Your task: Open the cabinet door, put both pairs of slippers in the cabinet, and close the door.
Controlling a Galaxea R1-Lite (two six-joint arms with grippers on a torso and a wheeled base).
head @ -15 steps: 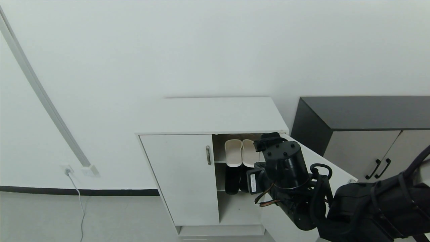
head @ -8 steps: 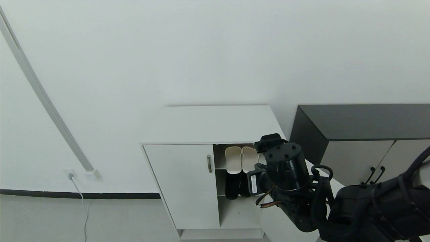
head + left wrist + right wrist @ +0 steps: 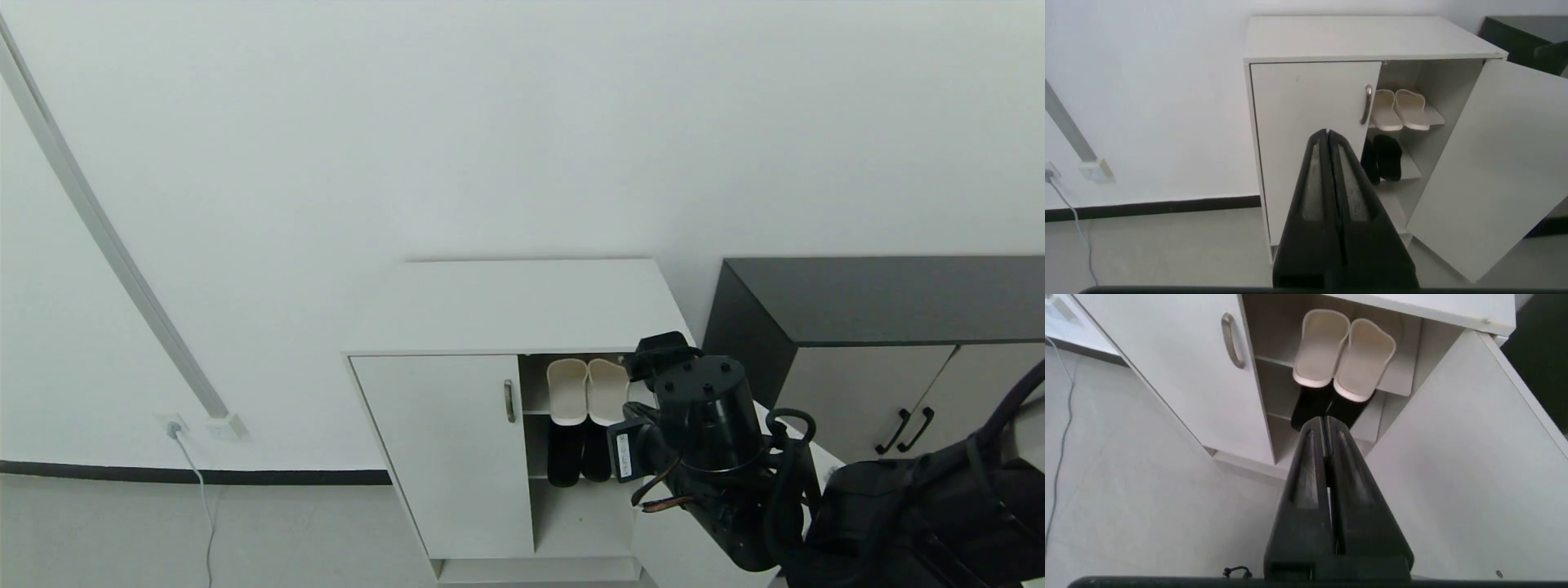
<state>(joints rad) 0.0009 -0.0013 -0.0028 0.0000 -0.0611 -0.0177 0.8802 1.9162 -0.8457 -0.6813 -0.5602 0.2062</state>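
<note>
The right gripper (image 3: 1328,420) has its fingers pressed together on nothing. It is on the near side of the white cabinet (image 3: 522,302), aimed at the open right half. The left gripper (image 3: 1327,135) is likewise pressed together and empty, farther back and facing the cabinet front.

The open door (image 3: 1503,163) is hinged on the cabinet's right side and swung out toward the near side. I judge it a light, stiff panel that swings easily. Its smooth face offers no pinch, so a flat push on the outer face near the free edge should suit.

Inside are two pairs, four slippers in all. The cream slippers (image 3: 1343,347) are on the upper shelf and the black slippers (image 3: 580,453) on the shelf below. There are two doors. The left door (image 3: 441,449) is shut and carries one handle (image 3: 508,400). One dark cabinet (image 3: 857,286) stands to the right.
</note>
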